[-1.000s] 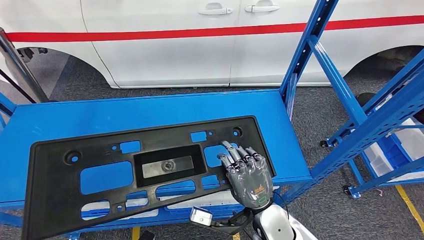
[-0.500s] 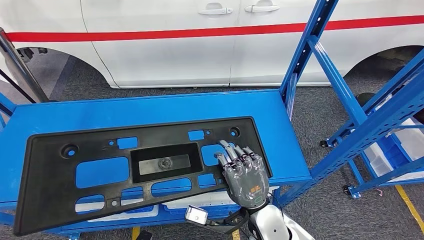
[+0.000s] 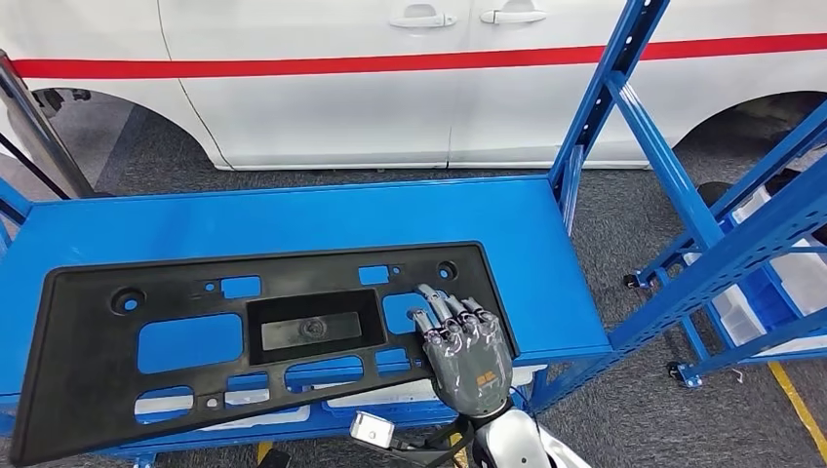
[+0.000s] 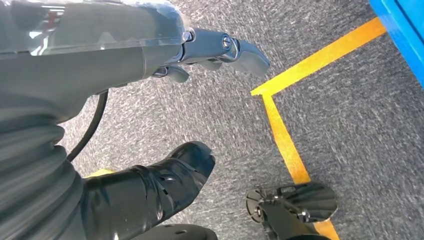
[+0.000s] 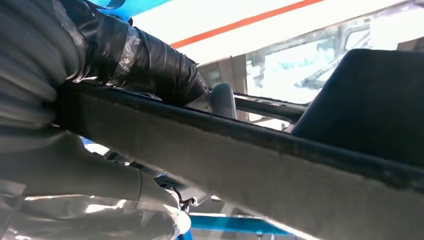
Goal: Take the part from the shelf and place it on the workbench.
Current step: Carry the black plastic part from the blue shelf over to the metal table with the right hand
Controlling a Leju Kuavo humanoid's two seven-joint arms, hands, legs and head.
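Observation:
A large flat black plastic part (image 3: 83,336) with several cut-outs lies on the blue shelf deck (image 3: 293,210), its near edge hanging over the shelf's front. My right hand (image 3: 466,353) grips the part's near right corner, with fingers laid over the top. In the right wrist view the part's edge (image 5: 250,165) runs across the picture, with the dark thumb (image 5: 142,62) above it and the grey fingers below. My left hand (image 4: 220,47) hangs over the grey floor with nothing in it.
A white car with a red stripe (image 3: 390,93) stands behind the shelf. Blue rack uprights (image 3: 624,107) rise at the shelf's right end, and another blue rack (image 3: 766,229) stands further right. Yellow floor tape (image 4: 285,135) marks the carpet.
The black part has slid left and toward me, further over the shelf's front edge. My right hand moved with it, still gripping the same corner.

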